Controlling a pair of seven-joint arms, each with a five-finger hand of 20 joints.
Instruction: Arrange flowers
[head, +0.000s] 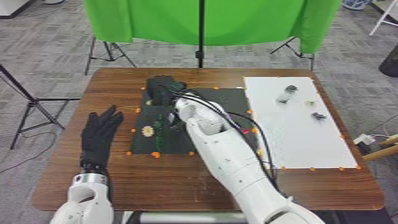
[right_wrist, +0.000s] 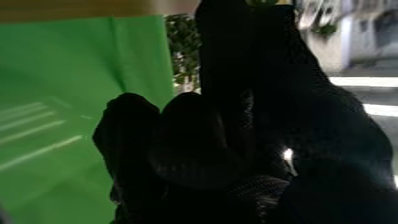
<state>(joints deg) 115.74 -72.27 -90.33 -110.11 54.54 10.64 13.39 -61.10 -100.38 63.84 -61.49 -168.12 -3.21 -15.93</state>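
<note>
Right hand (head: 162, 89) over dark mat (head: 179, 145), cream flower (head: 147, 131) — round, paler-rimmed

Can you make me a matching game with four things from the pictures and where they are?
1. Left hand
2. Green cloth
3. Pale round flower
4. White sheet

A. On the dark mat
B. Right of the dark mat
C. Left of the dark mat
D. Beyond the table's far edge

Pairs: 1-C, 2-D, 3-A, 4-B
</note>
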